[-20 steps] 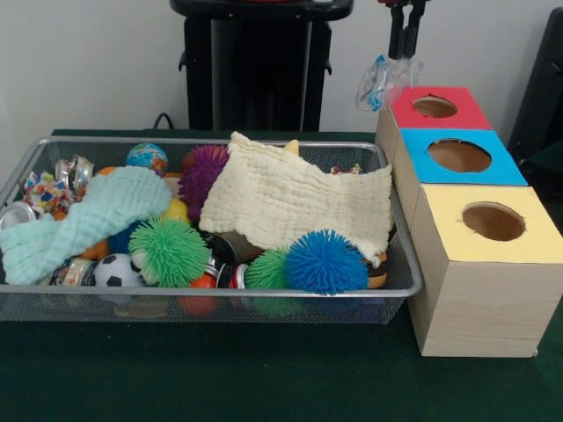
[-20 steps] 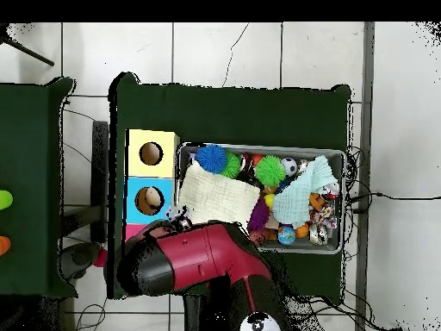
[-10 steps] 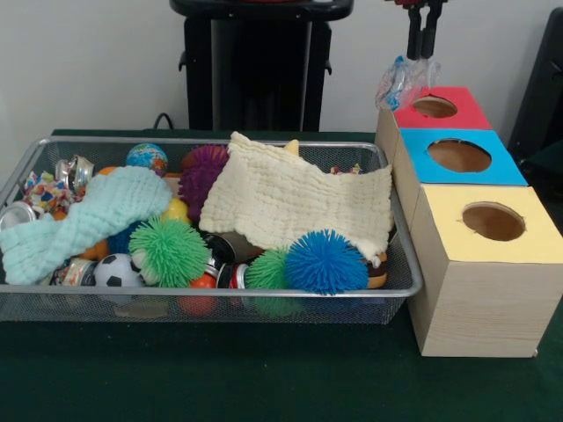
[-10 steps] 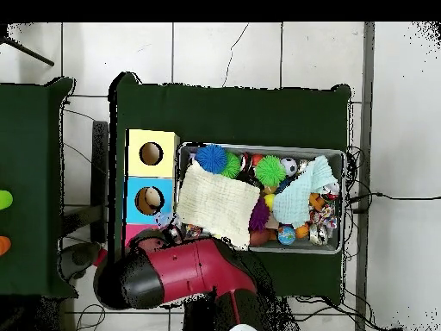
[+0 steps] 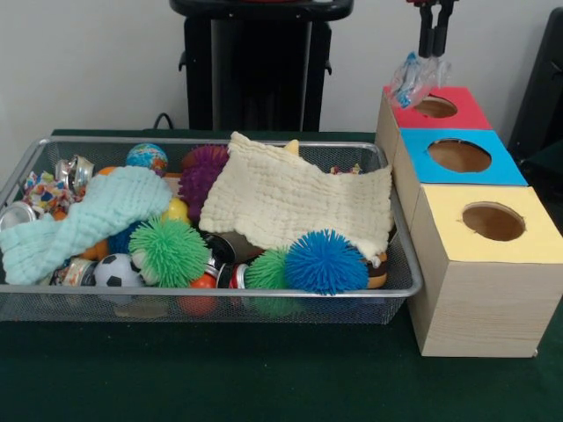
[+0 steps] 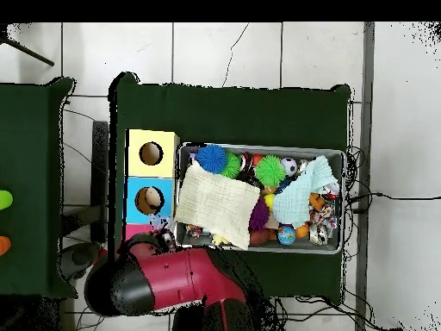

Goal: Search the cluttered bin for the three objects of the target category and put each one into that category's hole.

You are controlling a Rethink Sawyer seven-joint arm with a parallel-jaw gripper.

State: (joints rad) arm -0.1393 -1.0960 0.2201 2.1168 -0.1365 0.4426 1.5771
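Change since earlier: gripper (image 5: 433,54) and its crinkly clear wrapper (image 5: 413,77) have travelled from beside the red box to just over that box's near-left corner; bin contents lie as they did.

Front view, gripper: fingers close together, pinching the top of the wrapper, which hangs below them so it can be let fall into a hole.
Front view, red box (image 5: 457,114): farthest of three in a row; its hole (image 5: 435,107) sits just to the right of the dangling wrapper, so the carry looks nearly lined up but not yet centred.
Front view, other boxes: blue box (image 5: 493,167) in the middle, yellow box (image 5: 528,237) nearest, both holes clear.
Front view, wire bin (image 5: 400,286): cream cloth (image 5: 295,200) and mint cloth (image 5: 88,215) drape over spiky balls and cans, probably hiding further targets.

Overhead view, arm (image 6: 164,280): red bulk covers the red box and the gripper.
Overhead view, wrapper (image 6: 162,225): a pale scrap shows at the arm's edge, just below the blue box (image 6: 131,200).
Overhead view, bin (image 6: 346,200): cloths cover much of its middle; a later search likely means shifting them.
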